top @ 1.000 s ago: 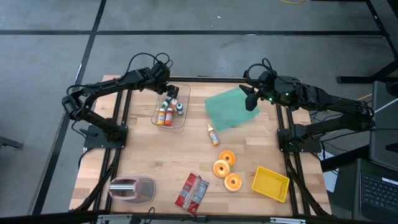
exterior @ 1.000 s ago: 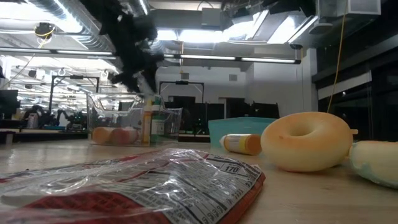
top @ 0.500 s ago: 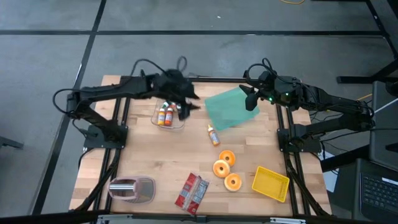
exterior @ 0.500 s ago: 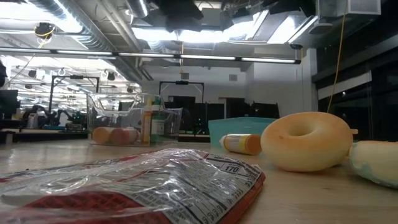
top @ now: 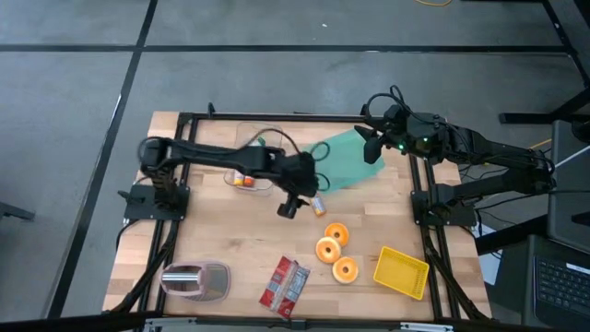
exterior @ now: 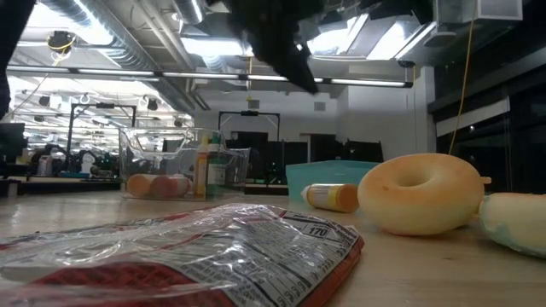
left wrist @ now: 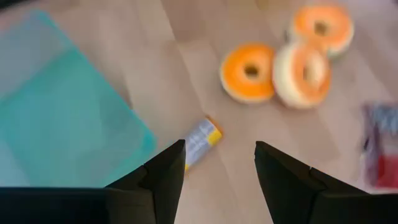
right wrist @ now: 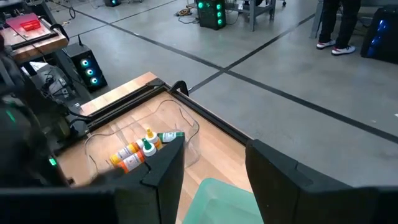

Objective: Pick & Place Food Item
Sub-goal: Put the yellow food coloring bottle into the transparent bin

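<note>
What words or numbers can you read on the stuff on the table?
"170": on the white label of the red snack packet, near its edge in the low view.
The rest of the print on that packet's label is too small and tilted to read.
Labels on the small bottles in the clear bin are too small to read.
The label on the loose bottle is blurred.
The donuts carry no text.

clear bin (top: pixel 251 175) half hidden by left arm, red packet (left wrist: pixel 379 146) blurred, edge-cut

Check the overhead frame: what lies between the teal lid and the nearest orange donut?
In the high view, the small yellow bottle lies on the wood between the teal lid and the donut, with the left gripper open beside it.
</note>
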### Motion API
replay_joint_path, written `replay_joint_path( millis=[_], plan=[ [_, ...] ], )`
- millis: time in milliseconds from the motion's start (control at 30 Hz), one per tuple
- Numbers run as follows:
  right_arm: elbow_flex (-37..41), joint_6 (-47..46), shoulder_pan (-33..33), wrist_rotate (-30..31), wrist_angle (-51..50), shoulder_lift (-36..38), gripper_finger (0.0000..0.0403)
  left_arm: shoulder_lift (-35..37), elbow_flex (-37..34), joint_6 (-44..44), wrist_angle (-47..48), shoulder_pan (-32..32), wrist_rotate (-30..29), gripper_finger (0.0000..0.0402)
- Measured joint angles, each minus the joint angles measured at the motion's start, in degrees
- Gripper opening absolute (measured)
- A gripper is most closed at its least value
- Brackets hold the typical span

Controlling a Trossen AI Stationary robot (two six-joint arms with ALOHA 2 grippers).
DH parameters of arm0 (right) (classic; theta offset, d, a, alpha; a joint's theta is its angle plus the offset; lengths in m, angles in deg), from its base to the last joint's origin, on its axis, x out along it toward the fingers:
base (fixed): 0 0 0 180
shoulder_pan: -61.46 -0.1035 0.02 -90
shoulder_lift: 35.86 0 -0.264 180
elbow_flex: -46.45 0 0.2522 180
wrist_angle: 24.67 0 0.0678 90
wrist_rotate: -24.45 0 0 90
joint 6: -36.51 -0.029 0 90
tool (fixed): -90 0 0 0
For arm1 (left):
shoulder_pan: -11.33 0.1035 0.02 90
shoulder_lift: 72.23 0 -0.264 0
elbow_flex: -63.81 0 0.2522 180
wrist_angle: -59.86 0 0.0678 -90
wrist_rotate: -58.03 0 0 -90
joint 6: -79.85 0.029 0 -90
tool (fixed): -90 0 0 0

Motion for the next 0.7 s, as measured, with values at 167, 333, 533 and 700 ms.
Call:
replay_joint_path(
  millis=[167, 333, 533, 700],
  plan=[
    [0.0, 0.0, 0.0, 0.0, 0.0, 0.0, 0.0168, -7.6, 5.2, 8.6, 4.2, -0.4, 0.0, 0.0187],
    [0.0, 0.0, 0.0, 0.0, 0.0, 0.0, 0.0168, -13.6, 9.8, 15.0, 5.4, -0.8, 0.0, 0.0187],
    [0.0, 0.0, 0.0, 0.0, 0.0, 0.0, 0.0168, -19.4, 14.2, 19.4, 8.0, -0.7, -1.1, 0.0187],
    [0.0, 0.0, 0.0, 0.0, 0.0, 0.0, 0.0168, -22.0, 14.7, 21.1, 8.3, -0.7, -1.1, 0.0183]
  ],
)
